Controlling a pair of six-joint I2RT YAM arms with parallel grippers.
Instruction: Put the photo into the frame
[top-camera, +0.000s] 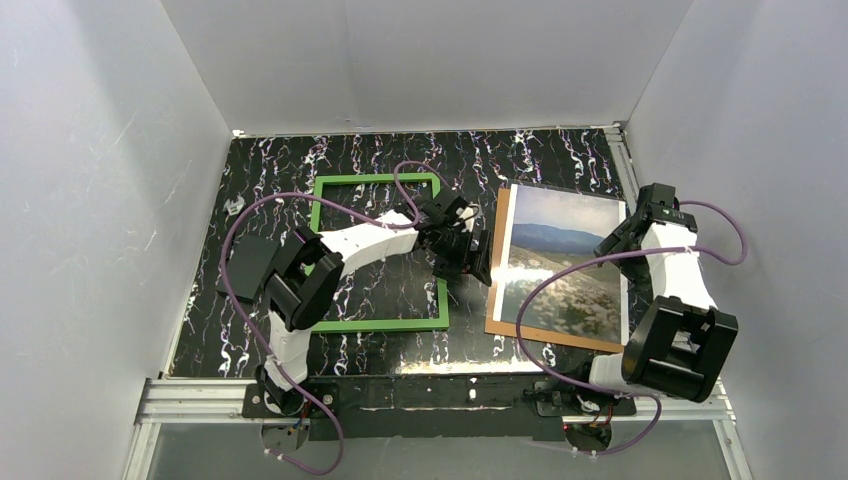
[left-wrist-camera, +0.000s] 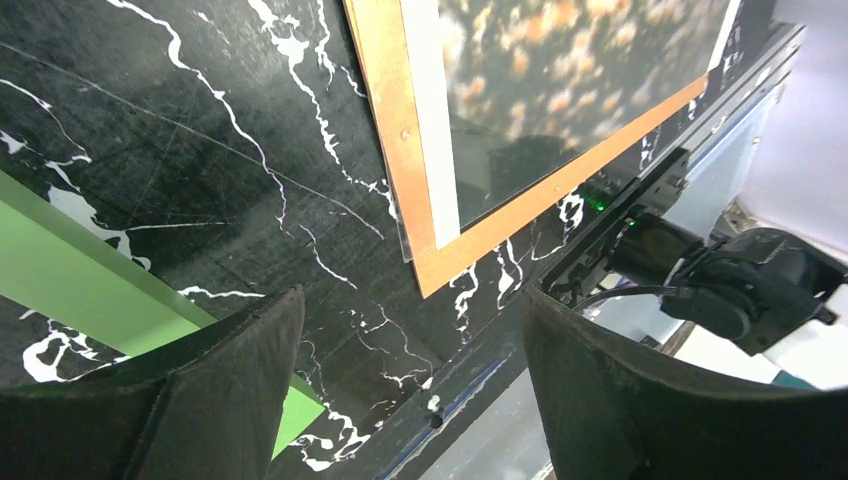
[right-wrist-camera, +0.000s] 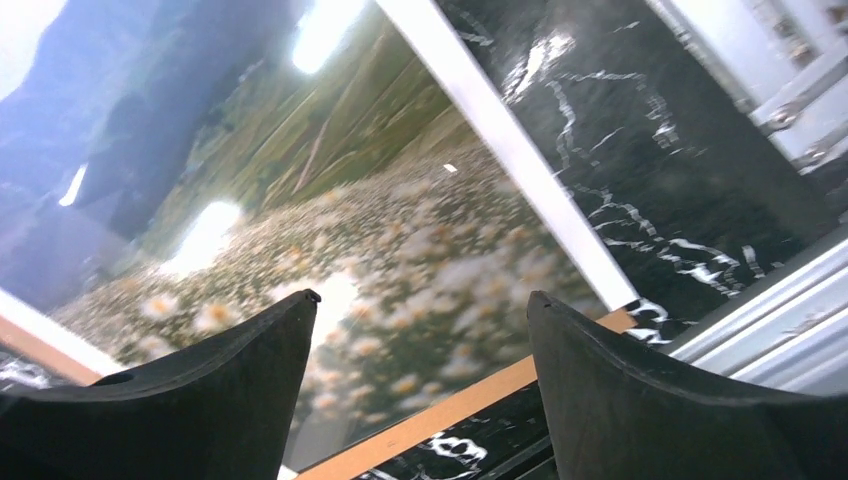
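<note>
The green frame (top-camera: 375, 325) lies flat on the black marbled table, left of centre; one side shows in the left wrist view (left-wrist-camera: 80, 280). The photo (top-camera: 565, 260) lies face up on a brown backing board (top-camera: 497, 285) right of the frame, and it shows in both the left wrist view (left-wrist-camera: 560, 80) and the right wrist view (right-wrist-camera: 330, 200). My left gripper (top-camera: 470, 258) is open and empty, hovering between the frame's right side and the board's left edge (left-wrist-camera: 412, 300). My right gripper (top-camera: 622, 240) is open and empty over the photo's right edge (right-wrist-camera: 422, 300).
White walls enclose the table on three sides. A dark flat block (top-camera: 245, 268) lies left of the frame. A metal rail (top-camera: 440, 395) runs along the near edge. Purple cables loop over the frame and the photo. A clear sheet's corner (left-wrist-camera: 405, 245) overlaps the board.
</note>
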